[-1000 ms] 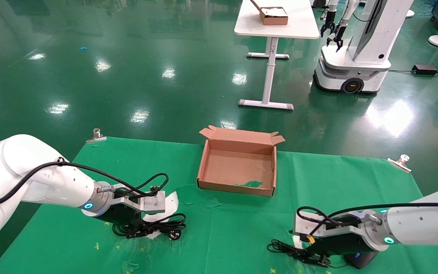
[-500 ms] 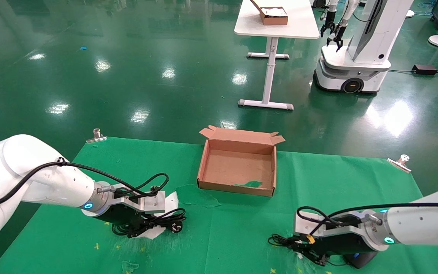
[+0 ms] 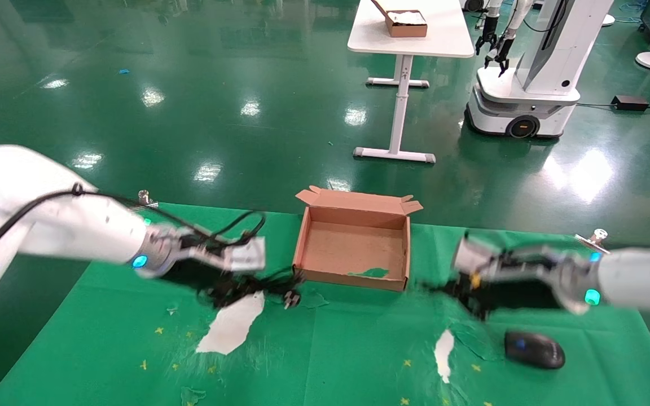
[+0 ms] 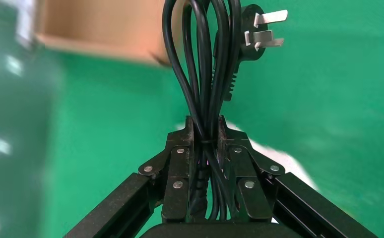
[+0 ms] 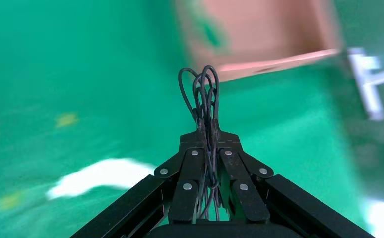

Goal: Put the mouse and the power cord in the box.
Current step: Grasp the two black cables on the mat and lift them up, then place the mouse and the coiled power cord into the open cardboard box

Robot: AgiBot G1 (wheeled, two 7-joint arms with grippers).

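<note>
The left gripper is clamped on the power cord, a thick black cable gathered into a bundle of loops; the wrist view shows the strands pinched between its two black fingers, with the chunky black plug and its flat silver prongs sticking out beyond the loops. In the head view this gripper hangs above the green cloth-covered table just left of the box, a shallow brown cardboard tray with small flaps along its far edge and a green scrap on its floor, and the cord dangles beneath it near the box's front left corner.

The right gripper is pinched shut on a bunch of thin black cable loops (the lead of the mouse), which stand up past its fingertips. Seen from the head camera, it is raised just right of the box. The mouse, a small black oval body, lies on the table nearer the robot than that gripper and to its right, apart from the box. Two white bare patches show in the cloth.
</note>
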